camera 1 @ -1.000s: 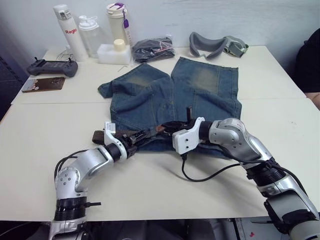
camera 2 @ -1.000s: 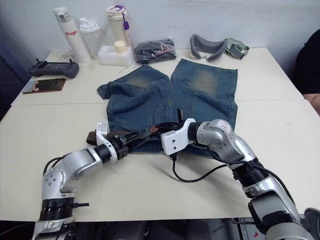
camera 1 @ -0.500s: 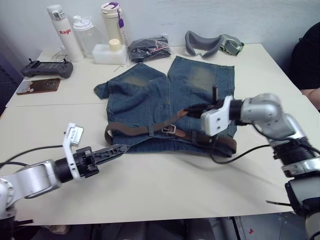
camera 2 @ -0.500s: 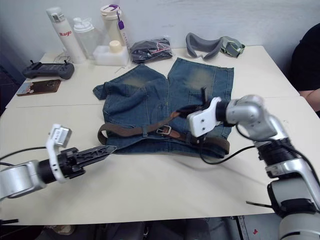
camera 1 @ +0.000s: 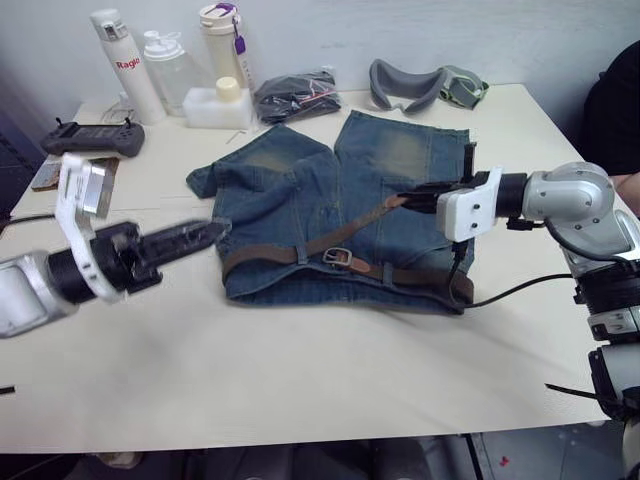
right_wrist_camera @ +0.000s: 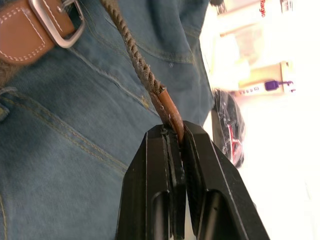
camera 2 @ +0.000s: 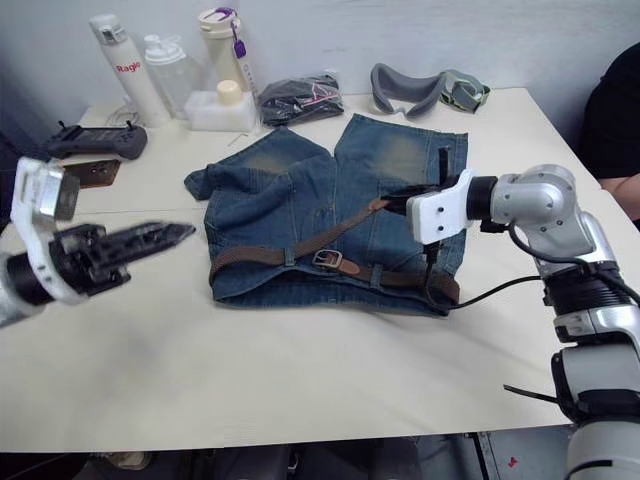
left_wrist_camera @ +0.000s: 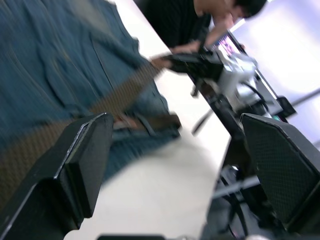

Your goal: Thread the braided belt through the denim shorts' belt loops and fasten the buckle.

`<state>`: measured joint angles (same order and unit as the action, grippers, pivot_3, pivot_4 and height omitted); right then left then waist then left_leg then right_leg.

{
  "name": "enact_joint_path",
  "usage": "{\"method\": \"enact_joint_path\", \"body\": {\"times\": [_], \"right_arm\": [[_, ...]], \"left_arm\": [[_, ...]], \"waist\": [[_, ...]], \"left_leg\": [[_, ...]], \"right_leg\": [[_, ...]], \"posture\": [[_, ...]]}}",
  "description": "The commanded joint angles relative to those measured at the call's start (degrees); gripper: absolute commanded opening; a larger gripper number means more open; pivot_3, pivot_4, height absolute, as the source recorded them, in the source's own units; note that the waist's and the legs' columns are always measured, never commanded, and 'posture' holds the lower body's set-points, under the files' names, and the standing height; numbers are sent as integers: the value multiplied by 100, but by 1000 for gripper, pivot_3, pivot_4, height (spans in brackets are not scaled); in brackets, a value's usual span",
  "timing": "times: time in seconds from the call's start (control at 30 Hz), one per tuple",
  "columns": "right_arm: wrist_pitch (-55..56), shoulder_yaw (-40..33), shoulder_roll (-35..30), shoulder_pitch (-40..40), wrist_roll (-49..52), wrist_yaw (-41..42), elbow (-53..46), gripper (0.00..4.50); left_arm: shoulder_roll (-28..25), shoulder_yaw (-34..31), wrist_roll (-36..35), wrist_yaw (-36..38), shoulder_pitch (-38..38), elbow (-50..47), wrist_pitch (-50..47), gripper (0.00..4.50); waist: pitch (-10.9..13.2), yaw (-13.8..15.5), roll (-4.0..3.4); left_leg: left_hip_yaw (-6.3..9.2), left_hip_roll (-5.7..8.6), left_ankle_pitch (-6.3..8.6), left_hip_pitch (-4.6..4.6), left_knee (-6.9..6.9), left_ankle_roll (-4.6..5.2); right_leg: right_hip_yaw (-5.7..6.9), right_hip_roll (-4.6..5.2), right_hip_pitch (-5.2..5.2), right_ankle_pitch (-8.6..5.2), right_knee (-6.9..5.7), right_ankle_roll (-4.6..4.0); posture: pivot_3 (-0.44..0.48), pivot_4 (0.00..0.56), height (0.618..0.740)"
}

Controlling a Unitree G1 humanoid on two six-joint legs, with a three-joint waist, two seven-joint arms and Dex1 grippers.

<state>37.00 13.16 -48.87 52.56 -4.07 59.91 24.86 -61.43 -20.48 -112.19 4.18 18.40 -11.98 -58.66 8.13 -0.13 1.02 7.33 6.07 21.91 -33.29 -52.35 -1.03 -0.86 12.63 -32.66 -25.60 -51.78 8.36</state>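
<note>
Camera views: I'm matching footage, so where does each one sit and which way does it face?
Left and right eye views: on the head, looking down at the denim shorts; both arms show.
Left wrist view: along the open left gripper toward the right gripper.
Right wrist view: along its fingers, pinching the braided belt tip near the buckle.
All share the belt.

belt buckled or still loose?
Still loose: the belt passes beside the buckle, not through it, its free end held taut by the right tool. Prong: not fastened.
</note>
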Motion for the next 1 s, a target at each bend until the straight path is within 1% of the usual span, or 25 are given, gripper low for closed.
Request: {"method": "enact_joint_path", "body": {"times": [0.03,0.1,0.17,0.2,0.27,0.33,0.5,0.57,0.67,0.73,0.8,0.97,1.0], "right_arm": [[-185,-343,-274,60,172,88,-215,0],[-476,-468,-428,-36,339,202,-306,0],[-739,-619,-555,-157,521,278,-410,0],[-818,-675,-589,-204,575,294,-461,0],[-1073,-817,-605,-305,756,296,-672,0],[-1388,-904,-541,-418,914,296,-983,0],[-2266,-906,-195,-629,1143,135,-1794,0],[-2603,-889,-100,-641,1160,117,-1976,0],[-3126,-897,-18,-648,1225,134,-2200,0],[-3423,-900,25,-661,1273,149,-2338,0],[-3585,-916,61,-677,1311,138,-2447,0],[-3800,-946,100,-709,1329,126,-2624,0],[-3836,-954,95,-723,1341,137,-2651,0]], "left_arm": [[123,391,166,-343,696,36,224,4458],[331,575,877,-289,1122,-11,386,4458],[478,733,1778,62,1360,-255,584,4458],[543,776,2068,216,1410,-350,638,4458],[808,941,3001,700,1468,-668,1143,4458],[1007,1176,3581,1011,1582,-708,1264,4458],[1433,2453,5466,1658,2209,-648,1515,4458],[1586,3020,6383,1945,2470,-654,1852,4458],[1896,3495,7290,2296,2690,-588,2310,4458],[2009,3870,8119,2519,2856,-425,2744,4458],[2147,4015,8580,2641,2969,-262,2939,4458],[2618,4092,9270,2815,3080,192,3210,4458],[2690,4121,9431,2829,3089,267,3292,4208]], "waist": [[1,0,-1],[2,-3,0],[2,-3,0],[2,-6,0],[3,-11,-1],[3,-15,-1],[3,7,-1],[3,10,-1],[3,11,0],[4,10,1],[4,9,1],[4,-4,1],[4,-3,0]], "left_leg": [[0,4,-2,0,1,-4],[-2,9,-12,2,1,-21],[-9,8,-12,2,0,-22],[-12,7,-13,2,1,-22],[-15,6,-12,3,2,-22],[-20,4,-12,4,3,-21],[-16,-8,-14,8,7,-25],[-15,-2,-15,7,7,-25],[-16,8,-17,5,12,-20],[-14,11,-19,3,15,-17],[-15,10,-20,3,19,-16],[-13,4,-30,5,36,-22],[-10,5,-32,5,37,-23]], "right_leg": [[2,-3,-2,3,0,6],[8,-7,-1,16,0,32],[6,-3,-1,23,-1,45],[8,-4,-1,24,0,47],[7,-4,-1,24,4,48],[6,-4,1,25,8,50],[12,-6,7,55,22,108],[14,-7,10,61,27,119],[17,-11,12,67,38,132],[20,-9,14,71,49,139],[20,-7,15,74,55,145],[22,-6,14,85,70,167],[24,-6,13,85,71,168]], "posture": [[0,150,641],[0,150,641],[0,150,641],[0,150,641],[0,150,641],[0,150,641],[0,150,641],[0,150,641],[0,150,641],[0,150,641],[0,150,641],[0,150,641],[0,150,641]]}}
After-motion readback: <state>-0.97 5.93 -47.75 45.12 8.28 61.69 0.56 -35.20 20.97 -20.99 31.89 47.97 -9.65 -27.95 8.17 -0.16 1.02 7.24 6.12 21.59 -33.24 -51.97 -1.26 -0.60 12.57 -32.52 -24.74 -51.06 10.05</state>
